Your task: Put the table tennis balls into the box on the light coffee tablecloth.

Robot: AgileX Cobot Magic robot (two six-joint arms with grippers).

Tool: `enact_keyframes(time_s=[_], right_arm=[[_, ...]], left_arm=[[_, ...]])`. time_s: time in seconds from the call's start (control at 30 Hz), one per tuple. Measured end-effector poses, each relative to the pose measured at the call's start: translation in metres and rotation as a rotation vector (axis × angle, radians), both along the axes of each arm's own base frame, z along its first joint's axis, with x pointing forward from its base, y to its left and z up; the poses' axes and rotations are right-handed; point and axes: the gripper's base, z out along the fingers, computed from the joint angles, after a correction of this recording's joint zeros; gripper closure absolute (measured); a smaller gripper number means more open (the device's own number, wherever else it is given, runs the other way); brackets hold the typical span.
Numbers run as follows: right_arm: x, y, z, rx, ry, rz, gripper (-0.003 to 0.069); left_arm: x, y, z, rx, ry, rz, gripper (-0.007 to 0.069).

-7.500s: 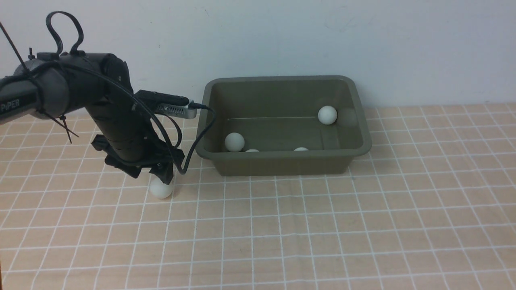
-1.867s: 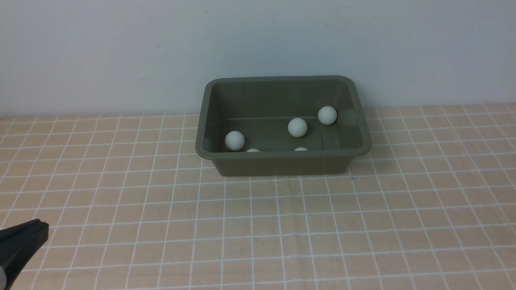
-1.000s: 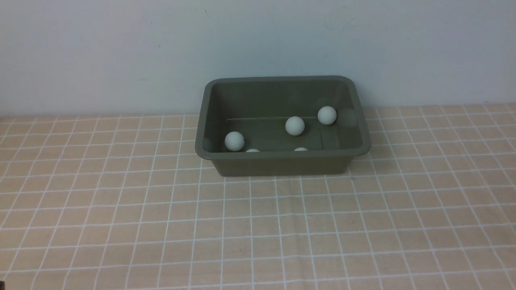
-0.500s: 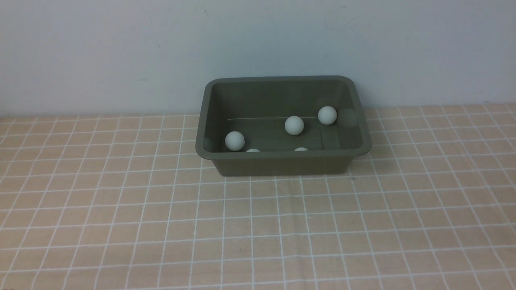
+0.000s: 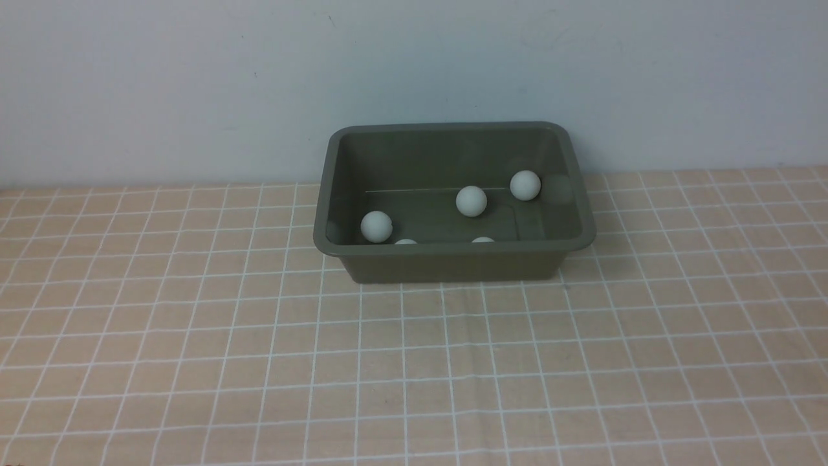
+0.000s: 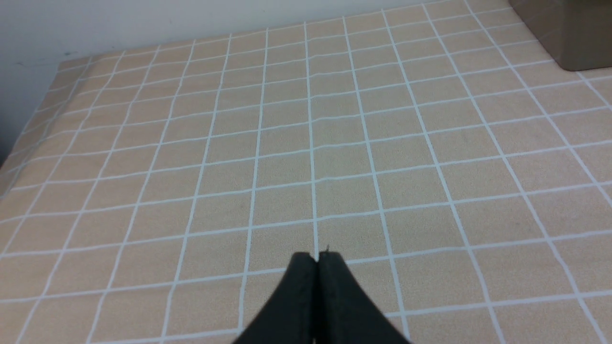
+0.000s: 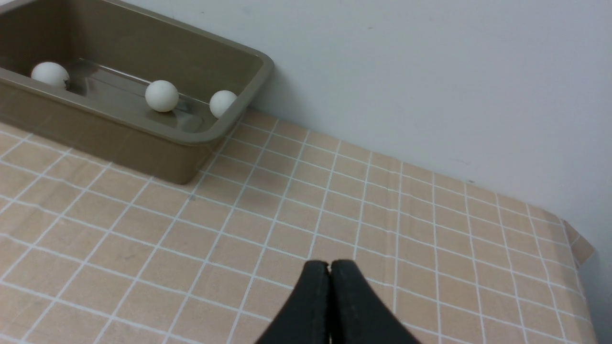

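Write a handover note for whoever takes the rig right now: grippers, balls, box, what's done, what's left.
Left gripper: jaws shut, empty, above bare cloth.
Right gripper: jaws shut, empty, above bare cloth.
Box stands on the checked tablecloth near the wall.
Balls: five show inside the box, three in full and two peeking over the near rim.
No ball shows on the cloth in any view.
Left: confirm the count; the near wall may hide another.

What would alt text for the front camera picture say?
An olive-green box sits on a peach checked tablecloth against a pale wall, holding white table tennis balls: three in plain sight, two more peeking over its near rim. No robot arm shows.
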Motion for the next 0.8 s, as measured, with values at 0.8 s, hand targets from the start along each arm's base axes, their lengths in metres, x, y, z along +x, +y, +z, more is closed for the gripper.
enact_keyframes(time_s=[0.8], right_arm=[[-0.012, -0.010, -0.077, 0.249, -0.202, -0.281, 0.0676]], left_arm=[[0.000, 0.000, 0.000, -0.001, 0.001, 0.000, 0.0693]])
